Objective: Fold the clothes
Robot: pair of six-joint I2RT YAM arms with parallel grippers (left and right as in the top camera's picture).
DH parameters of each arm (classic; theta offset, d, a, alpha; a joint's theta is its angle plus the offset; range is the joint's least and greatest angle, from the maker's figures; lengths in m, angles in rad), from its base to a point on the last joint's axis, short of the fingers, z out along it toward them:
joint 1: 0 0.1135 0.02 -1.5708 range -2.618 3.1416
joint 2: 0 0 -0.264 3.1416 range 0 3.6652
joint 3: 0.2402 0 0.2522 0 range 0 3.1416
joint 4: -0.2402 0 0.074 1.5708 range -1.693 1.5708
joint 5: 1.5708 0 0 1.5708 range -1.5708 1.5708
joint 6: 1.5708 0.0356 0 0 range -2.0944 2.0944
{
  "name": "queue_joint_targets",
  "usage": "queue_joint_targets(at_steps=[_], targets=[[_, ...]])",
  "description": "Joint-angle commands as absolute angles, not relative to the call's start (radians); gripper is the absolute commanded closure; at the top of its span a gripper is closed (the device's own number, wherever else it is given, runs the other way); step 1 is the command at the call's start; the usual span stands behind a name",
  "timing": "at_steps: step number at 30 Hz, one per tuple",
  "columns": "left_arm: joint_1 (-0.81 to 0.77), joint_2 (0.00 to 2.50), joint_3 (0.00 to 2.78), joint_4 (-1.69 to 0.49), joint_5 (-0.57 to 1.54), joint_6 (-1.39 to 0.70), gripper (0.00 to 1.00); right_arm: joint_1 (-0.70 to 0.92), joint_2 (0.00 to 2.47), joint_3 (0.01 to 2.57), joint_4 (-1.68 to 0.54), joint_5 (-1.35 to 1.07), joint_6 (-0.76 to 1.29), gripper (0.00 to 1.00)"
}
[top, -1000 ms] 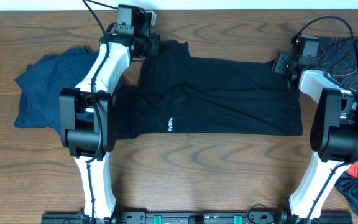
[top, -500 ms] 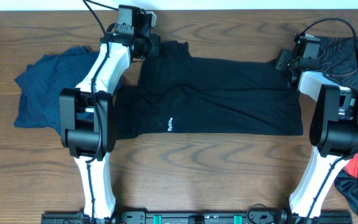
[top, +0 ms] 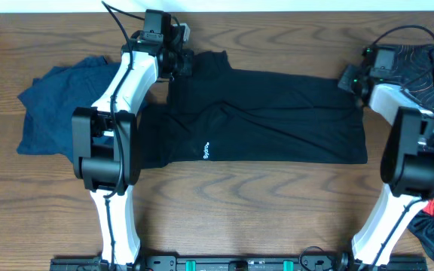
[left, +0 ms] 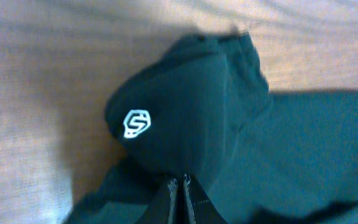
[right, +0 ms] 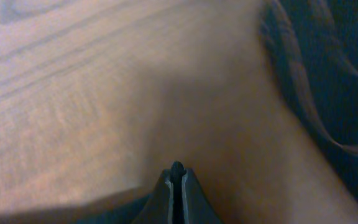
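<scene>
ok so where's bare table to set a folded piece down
Free: the wood strip between the near edge of the black shirt and the arm bases. Crowded: the blue garment at left, the patterned garment at right.

black shirt [top: 270,113]: 1 | blue garment [top: 47,105]: 1 | patterned garment [top: 424,64]: 1 | red garment [top: 432,205]: 1 | arms [top: 130,75] [top: 409,128]: 2

The shirt [top: 277,113] is plain black with a small white logo [left: 136,123]. The garment [top: 47,105] is navy, the cloth [top: 420,60] black with thin reddish lines, and the counter [top: 239,211] brown wood-grain.
</scene>
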State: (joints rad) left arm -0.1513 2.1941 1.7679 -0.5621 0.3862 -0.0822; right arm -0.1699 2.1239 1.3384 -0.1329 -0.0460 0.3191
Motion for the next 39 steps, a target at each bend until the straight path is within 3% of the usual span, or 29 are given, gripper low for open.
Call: queue_joint_targets(at_steps=[1,10,15,27,30,39], targets=[[-0.142,2.083,1.785,-0.606,0.393,-0.091,0.94,-0.194,1.985,1.332,-0.203,-0.037,0.34,0.99],[-0.134,1.944,1.785,-0.978,0.392,-0.091,0.94,-0.197,1.729,1.332,-0.76,-0.022,0.328,0.99],[-0.132,1.929,1.782,-1.187,0.392,-0.091,0.94,-0.197,1.704,1.331,-0.952,0.003,0.312,0.99],[-0.132,1.93,1.619,-1.275,0.302,-0.091,0.94,-0.196,1.707,1.325,-1.014,0.048,0.313,0.99],[-0.132,1.93,1.587,-1.275,0.289,-0.091,0.93,-0.196,1.707,1.325,-1.022,0.067,0.313,0.93],[-0.132,1.93,1.577,-1.295,-0.012,-0.176,0.94,-0.199,1.707,1.325,-1.106,0.253,0.314,0.91]])
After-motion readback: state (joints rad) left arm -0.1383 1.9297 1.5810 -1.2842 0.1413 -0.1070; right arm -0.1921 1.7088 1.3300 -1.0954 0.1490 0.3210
